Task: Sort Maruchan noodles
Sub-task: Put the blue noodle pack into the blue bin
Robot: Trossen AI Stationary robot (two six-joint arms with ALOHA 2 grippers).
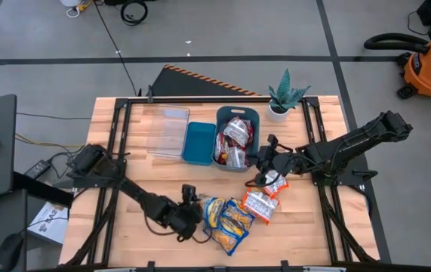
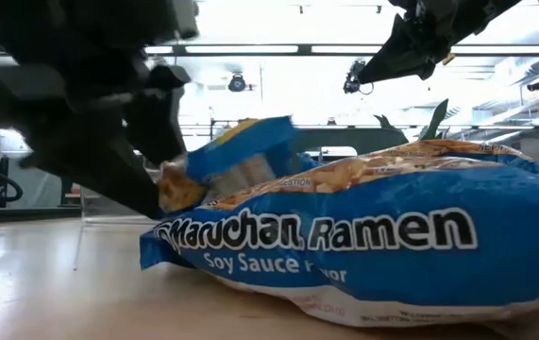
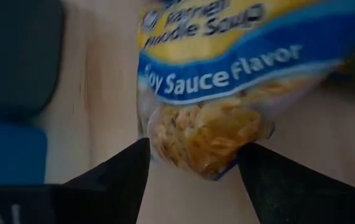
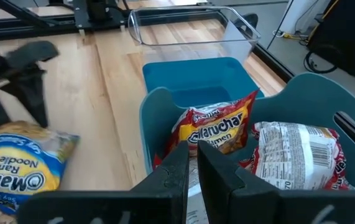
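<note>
Two yellow-and-blue Maruchan packets [image 1: 230, 221] lie flat near the table's near edge. A third [image 1: 213, 210] is at my left gripper [image 1: 198, 211], which is closing on its end. In the low view this packet [image 2: 245, 151] rises tilted behind a flat soy sauce packet [image 2: 363, 246]. Two red-and-white packets [image 1: 260, 204] [image 1: 275, 182] lie on the table right of centre. More red packets [image 4: 217, 124] sit in the teal bin [image 1: 234, 113]. My right gripper [image 4: 194, 163] is shut and empty, hovering over the bin's right rim [image 1: 265, 160]. My left gripper is closing on the yellow-and-blue packet at its clear noodle end [image 3: 202, 140], one finger [image 3: 130, 168] on each side edge, across the packet's width. The fingers come steeply down from the table's left. The packet is tilted, its noodle end [image 2: 179, 189] raised above the table.
A blue lid [image 1: 198, 142] and a clear plastic container [image 1: 168, 130] lie left of the teal bin. A potted plant [image 1: 284, 98] stands at the far edge. Bare wood shows on the table's left part [image 1: 124, 128].
</note>
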